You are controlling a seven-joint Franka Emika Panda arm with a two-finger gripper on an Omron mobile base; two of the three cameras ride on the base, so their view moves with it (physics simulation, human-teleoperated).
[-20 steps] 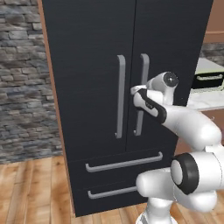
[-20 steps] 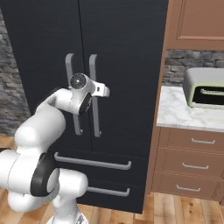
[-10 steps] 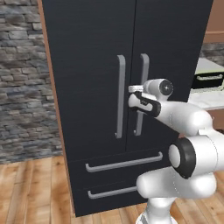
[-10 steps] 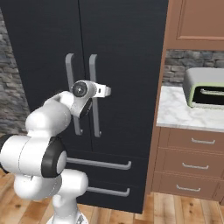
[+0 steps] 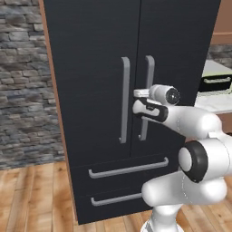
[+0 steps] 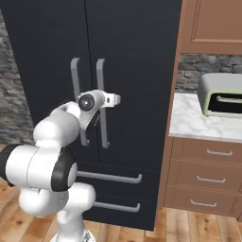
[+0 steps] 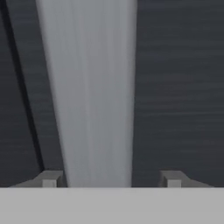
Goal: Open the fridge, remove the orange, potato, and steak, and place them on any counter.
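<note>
The black fridge (image 5: 90, 68) (image 6: 137, 47) stands with both doors shut, so the orange, potato and steak are hidden inside. My gripper (image 5: 139, 100) (image 6: 107, 101) is at mid height on the right door's grey handle (image 5: 147, 77) (image 6: 100, 71). In the hand view the handle (image 7: 89, 96) runs up between my fingertips (image 7: 50, 179). The left tip is close against it and a gap shows on the right, so the gripper (image 7: 111, 179) is open around the bar. The left door's handle (image 5: 124, 90) (image 6: 74, 80) is just beside it.
Two fridge drawers with grey bars (image 5: 128, 168) (image 6: 109, 177) lie below the doors. To the right, the white marble counter (image 6: 189, 124) (image 5: 213, 103) carries a toaster oven (image 6: 220, 94) above wooden drawers (image 6: 208, 165). A stone wall (image 5: 22, 90) stands to the left.
The hand has moved forward and slightly left onto the right door's handle, with the arm stretched further out. The fridge doors have not moved.
</note>
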